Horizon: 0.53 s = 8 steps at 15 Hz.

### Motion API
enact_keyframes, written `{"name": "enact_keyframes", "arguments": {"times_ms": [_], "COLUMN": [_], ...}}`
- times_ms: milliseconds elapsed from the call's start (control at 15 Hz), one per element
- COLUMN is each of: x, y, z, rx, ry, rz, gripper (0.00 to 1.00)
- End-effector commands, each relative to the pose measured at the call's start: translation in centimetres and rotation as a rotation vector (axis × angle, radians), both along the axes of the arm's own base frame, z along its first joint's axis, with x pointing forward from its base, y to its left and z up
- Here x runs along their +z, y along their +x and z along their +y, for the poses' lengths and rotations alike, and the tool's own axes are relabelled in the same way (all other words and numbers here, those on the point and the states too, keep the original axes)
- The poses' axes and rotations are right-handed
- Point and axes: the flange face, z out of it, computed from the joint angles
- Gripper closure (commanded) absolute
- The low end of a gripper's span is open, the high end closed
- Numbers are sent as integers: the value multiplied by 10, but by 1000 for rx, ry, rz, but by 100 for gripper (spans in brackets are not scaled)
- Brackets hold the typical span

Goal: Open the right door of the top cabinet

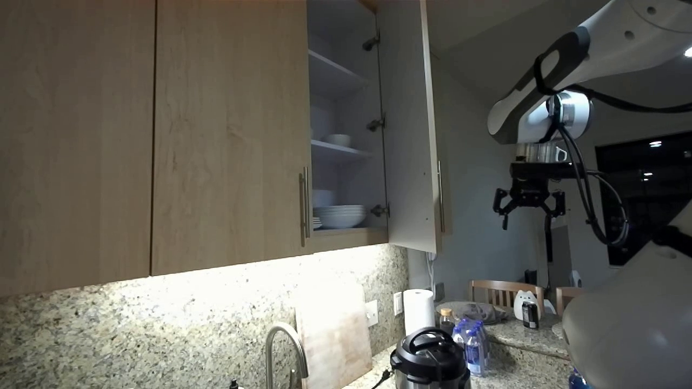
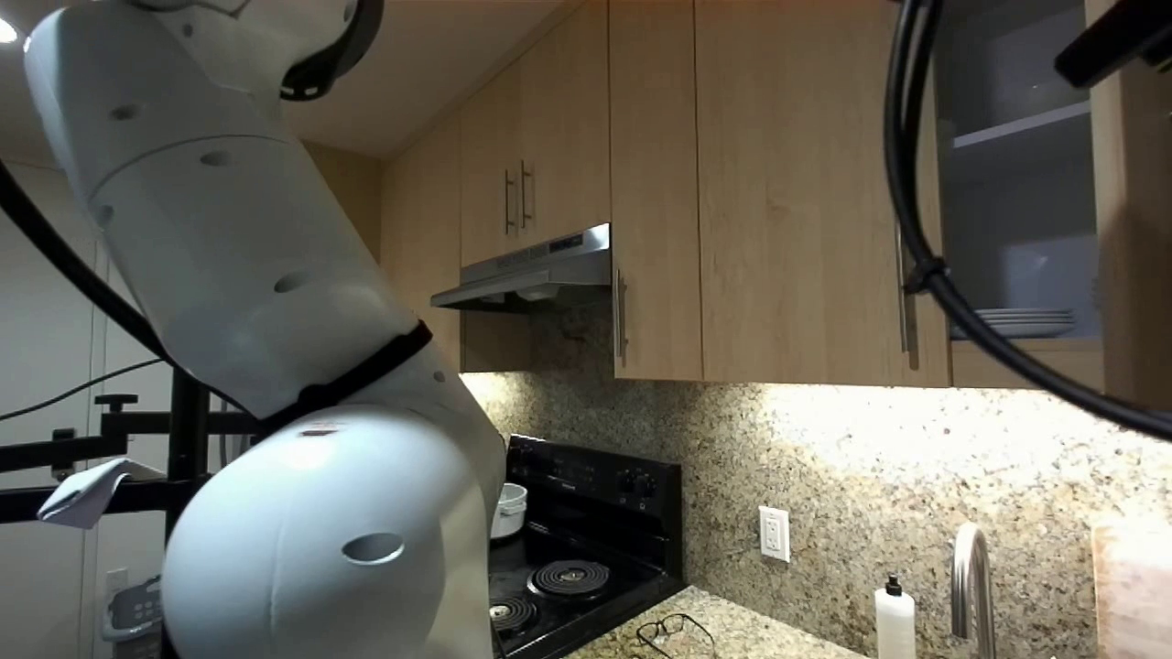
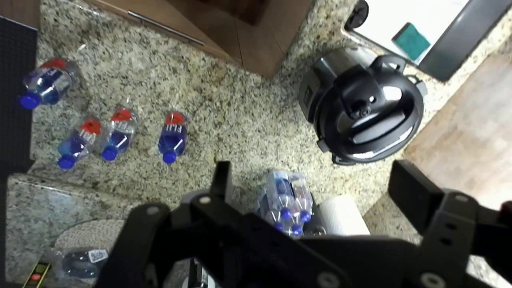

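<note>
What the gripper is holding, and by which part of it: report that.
Nothing is held: the gripper stands open and empty, touching neither the right door nor its handle.

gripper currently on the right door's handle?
No: in an exterior view the gripper hangs with its jaws apart, and bare wall shows between it and the handle of the open right door.

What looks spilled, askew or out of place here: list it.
The eyeglasses look misplaced, lying on the granite countertop beside the coil stove, an odd spot for eyewear. The right door of the top cabinet stands open, as the task wants. No spill or damage shows.
</note>
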Motion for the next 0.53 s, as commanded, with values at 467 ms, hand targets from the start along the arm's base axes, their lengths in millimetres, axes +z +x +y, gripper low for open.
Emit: {"name": "enact_keyframes", "arguments": {"times_ms": [467], "x": [21], "y": [-22], "z": [108], "rx": [126], "ry": [-116], "rz": [99], "gripper": [0]}}
